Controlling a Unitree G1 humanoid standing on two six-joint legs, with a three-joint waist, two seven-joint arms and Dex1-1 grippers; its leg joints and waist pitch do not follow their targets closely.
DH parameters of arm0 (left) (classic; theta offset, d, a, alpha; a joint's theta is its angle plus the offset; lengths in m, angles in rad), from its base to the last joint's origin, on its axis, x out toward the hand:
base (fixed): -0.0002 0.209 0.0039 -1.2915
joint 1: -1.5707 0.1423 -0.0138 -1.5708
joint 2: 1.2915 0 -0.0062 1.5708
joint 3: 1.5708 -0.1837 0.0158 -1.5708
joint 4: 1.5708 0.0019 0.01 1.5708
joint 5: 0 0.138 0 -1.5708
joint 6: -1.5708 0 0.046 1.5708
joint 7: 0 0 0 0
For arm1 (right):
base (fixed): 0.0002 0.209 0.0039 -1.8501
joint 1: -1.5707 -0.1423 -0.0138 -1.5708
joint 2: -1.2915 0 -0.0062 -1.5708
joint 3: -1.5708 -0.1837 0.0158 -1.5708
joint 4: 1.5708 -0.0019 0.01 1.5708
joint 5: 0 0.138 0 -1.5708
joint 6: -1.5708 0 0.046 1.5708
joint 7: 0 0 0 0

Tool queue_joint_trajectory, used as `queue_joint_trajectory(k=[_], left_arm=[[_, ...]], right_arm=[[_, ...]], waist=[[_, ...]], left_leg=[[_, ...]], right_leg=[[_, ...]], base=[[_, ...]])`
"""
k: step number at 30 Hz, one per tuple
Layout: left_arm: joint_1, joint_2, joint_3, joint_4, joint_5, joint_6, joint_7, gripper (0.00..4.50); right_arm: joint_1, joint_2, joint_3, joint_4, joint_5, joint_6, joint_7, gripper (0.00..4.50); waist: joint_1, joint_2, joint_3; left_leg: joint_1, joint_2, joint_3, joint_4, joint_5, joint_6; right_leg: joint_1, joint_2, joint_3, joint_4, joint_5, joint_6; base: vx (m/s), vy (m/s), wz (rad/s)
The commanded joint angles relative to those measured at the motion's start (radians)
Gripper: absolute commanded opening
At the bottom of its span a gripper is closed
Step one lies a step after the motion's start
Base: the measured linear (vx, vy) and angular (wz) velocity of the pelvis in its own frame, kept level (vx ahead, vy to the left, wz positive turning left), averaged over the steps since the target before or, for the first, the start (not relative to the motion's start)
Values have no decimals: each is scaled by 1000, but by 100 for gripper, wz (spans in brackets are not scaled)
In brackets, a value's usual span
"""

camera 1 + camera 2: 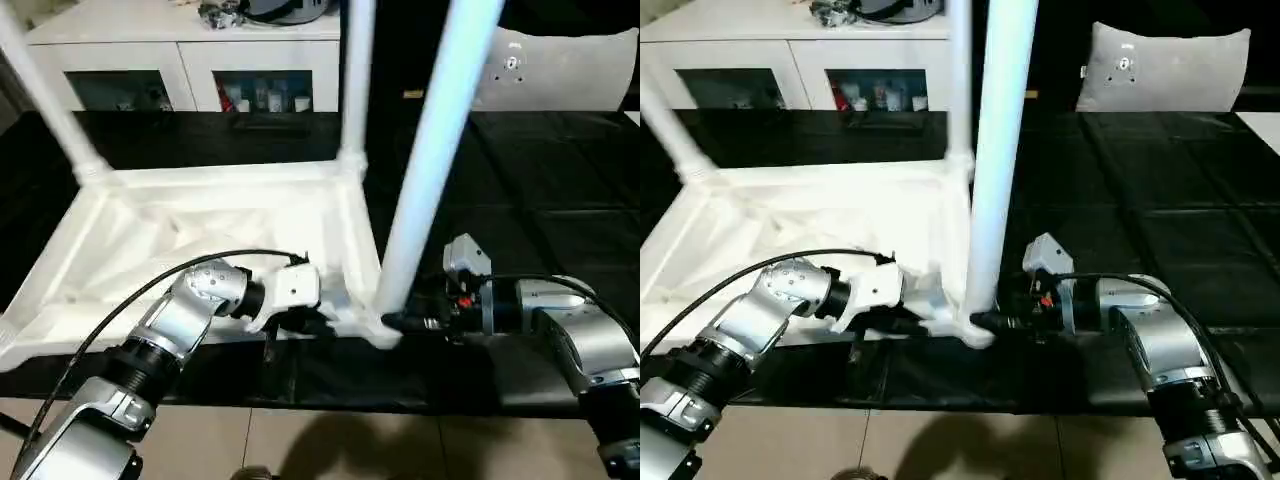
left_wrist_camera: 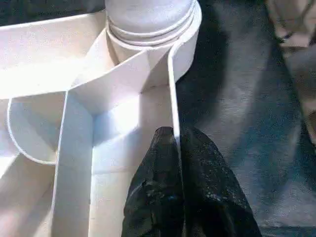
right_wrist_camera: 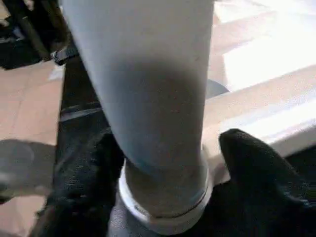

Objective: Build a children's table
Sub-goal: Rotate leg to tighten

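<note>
The children's table (image 1: 200, 225) is laid upside down on the black-covered work surface (image 1: 560, 200), with its legs standing upright in the corner sockets. The left gripper (image 2: 173, 143) is closed tight on the thin rim wall of the tabletop, just beside the nearest leg (image 1: 430, 160). That leg's base is straddled by the right gripper (image 3: 165, 163), whose fingers (image 3: 256, 168) are spread on either side of it.

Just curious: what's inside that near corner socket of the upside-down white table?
A white leg stands upright in the corner socket. Its lower end is hidden inside the socket, so how deep it sits cannot be seen.
</note>
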Motion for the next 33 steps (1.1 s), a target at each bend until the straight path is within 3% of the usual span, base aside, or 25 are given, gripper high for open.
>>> queue_joint_trajectory(k=[1,11,16,19,23,27,28,31,32,33], left_arm=[[-8,5,-32,-44,-5,-45,-55,0],[-9,10,-38,-40,-7,-65,-78,0],[-3,7,-36,-42,-19,-62,-76,0],[5,-8,-25,-46,-29,-42,-57,0],[16,-52,-2,-87,-49,72,8,0],[18,-107,16,-120,-49,181,102,0],[16,-127,17,-125,-41,210,136,0],[6,-177,18,-122,-15,265,211,0],[6,-180,18,-122,-14,269,215,0],[-7,-221,19,-110,8,302,273,0]], right_arm=[[-20,-9,12,-6,11,-5,35,297],[-16,-17,40,-9,29,2,93,213],[-7,-11,39,-23,40,15,104,202],[7,1,35,-35,49,18,95,201],[18,67,-1,-37,67,80,-27,200],[9,160,-31,-5,29,110,-220,200],[-1,198,-41,15,16,129,-291,200],[-17,272,-52,49,-9,161,-415,200],[-17,275,-52,50,-10,162,-420,200],[-30,324,-55,76,-29,174,-506,200]], waist=[[-3,-15,-66],[7,-15,-68],[7,-15,-68],[8,-15,-68],[8,-14,-67],[-6,-18,-60],[-18,-17,-59],[-48,-21,-60],[-51,-18,-61],[-61,-21,-60]], left_leg=[[-6,20,7,-63,-168,86],[-6,21,7,-62,-154,81],[-6,20,7,-62,-154,78],[-6,20,7,-62,-156,78],[-6,21,7,-63,-152,78],[-4,11,8,-66,-193,49],[-4,10,5,-67,-198,41],[-13,5,1,-69,-199,38],[-9,5,2,-67,-198,39],[-9,3,3,-66,-198,46]], right_leg=[[62,-55,52,-79,-329,-152],[61,-54,53,-75,-320,-148],[62,-54,52,-75,-320,-147],[62,-54,52,-76,-327,-146],[62,-54,51,-77,-333,-146],[60,-54,46,-92,-456,-101],[58,-53,44,-95,-472,-92],[67,-51,39,-97,-468,-75],[62,-51,40,-97,-461,-79],[61,-49,40,-100,-456,-83]], base=[[0,0,0],[0,0,0],[0,0,0],[0,0,0],[0,0,0],[0,0,0],[0,0,0],[0,0,0],[0,0,0],[0,0,0]])
